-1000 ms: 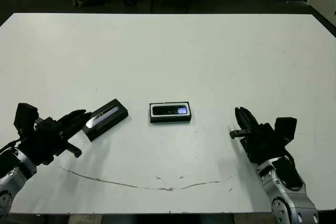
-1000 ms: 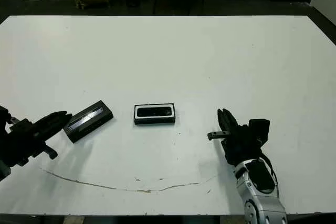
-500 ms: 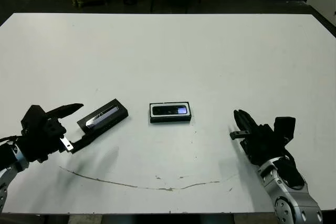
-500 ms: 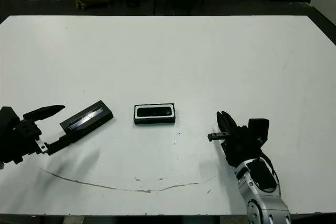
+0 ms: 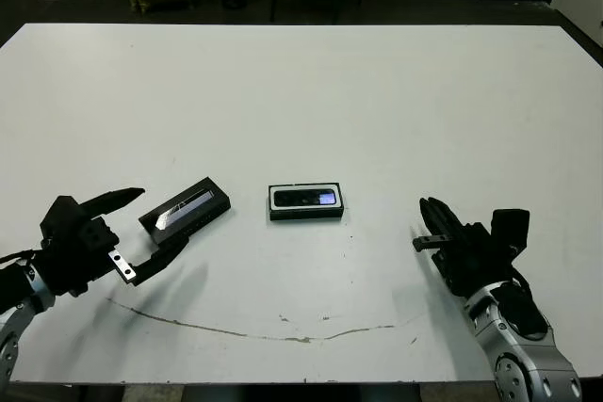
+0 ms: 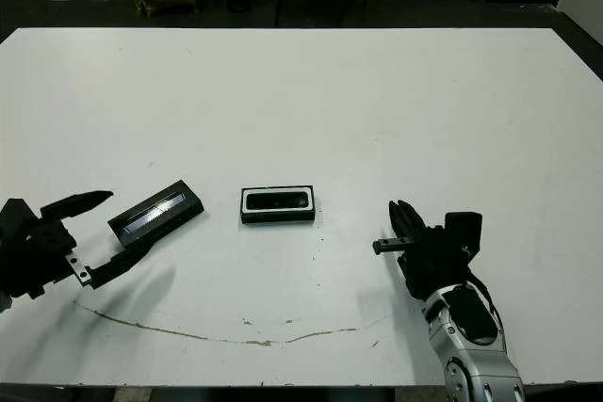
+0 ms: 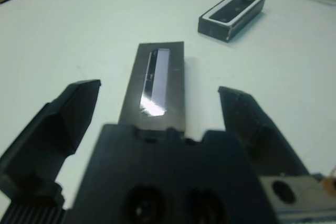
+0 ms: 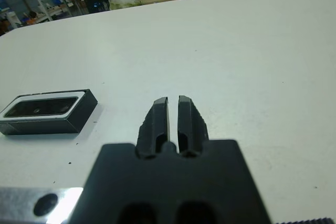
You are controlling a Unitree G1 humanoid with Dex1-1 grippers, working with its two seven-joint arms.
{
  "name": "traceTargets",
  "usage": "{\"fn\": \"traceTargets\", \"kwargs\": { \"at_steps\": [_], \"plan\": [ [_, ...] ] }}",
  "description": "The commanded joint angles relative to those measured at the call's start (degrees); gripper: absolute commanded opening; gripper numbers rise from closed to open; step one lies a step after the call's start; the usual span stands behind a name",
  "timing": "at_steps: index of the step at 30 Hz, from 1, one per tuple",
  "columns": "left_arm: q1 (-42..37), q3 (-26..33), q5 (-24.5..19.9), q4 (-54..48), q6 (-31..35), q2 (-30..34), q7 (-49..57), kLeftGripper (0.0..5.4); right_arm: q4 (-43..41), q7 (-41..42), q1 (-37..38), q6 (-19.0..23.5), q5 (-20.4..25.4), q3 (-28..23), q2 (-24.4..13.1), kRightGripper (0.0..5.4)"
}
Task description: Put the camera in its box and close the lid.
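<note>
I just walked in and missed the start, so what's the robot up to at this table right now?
The camera already lies in the open box near the middle of the white table. The left gripper is open, its fingers either side of the near end of the lid, which lies flat to the box's left. The right gripper is shut and holds nothing, off to the box's right.

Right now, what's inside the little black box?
The camera lies inside the box, its glossy front facing up with white lining around it. What's underneath it is hidden.
</note>
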Motion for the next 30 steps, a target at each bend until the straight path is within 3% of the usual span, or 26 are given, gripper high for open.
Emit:
{"fn": "traceTargets", "kwargs": {
  "at_steps": [1,15,30],
  "plan": [
    [-1.13,-0.83,-0.58,2.49,2.02,-0.30,-1.02,5.38,1.23,0.80,0.59,-0.42,0.48,-0.62,-0.44,0.00],
    [-5.29,-2.86,2.31,9.77,-1.27,0.33,-3.84,5.38,-1.00,-0.82,1.17,2.62,0.53,-0.13,-0.35,0.00],
    [-7.05,-4.21,4.17,15.40,-4.92,0.36,-6.09,5.38,0.11,0.14,1.22,1.30,0.63,-0.18,-0.88,0.00]
  ]
}}
